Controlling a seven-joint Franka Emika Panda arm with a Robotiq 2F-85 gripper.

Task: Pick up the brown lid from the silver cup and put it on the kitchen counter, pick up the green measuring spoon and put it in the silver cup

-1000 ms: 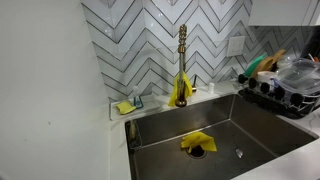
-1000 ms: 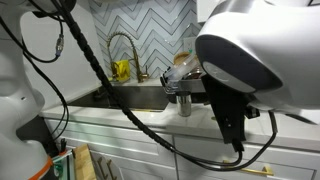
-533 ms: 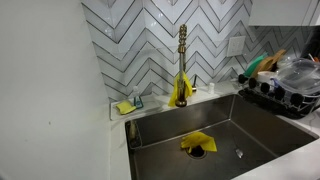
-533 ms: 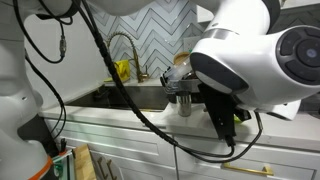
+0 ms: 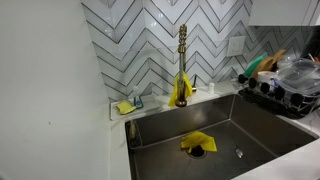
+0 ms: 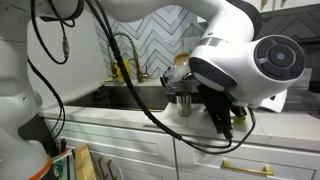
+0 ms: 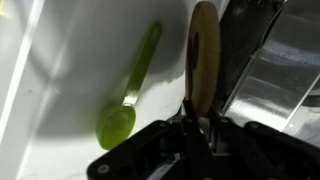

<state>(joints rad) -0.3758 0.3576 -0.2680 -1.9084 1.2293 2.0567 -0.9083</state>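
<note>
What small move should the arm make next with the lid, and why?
Probably lower the brown lid onto the kitchen counter and open the gripper. In the wrist view the gripper is shut on the lid's edge, and the green measuring spoon lies on the counter beside it, untouched.

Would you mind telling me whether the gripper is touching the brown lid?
Touching. The wrist view shows the gripper closed on the lower edge of the brown lid, which stands edge-on between its fingertips.

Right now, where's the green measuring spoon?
In the wrist view, the green measuring spoon lies flat on the pale kitchen counter, just left of the brown lid that the gripper holds on edge.
</note>
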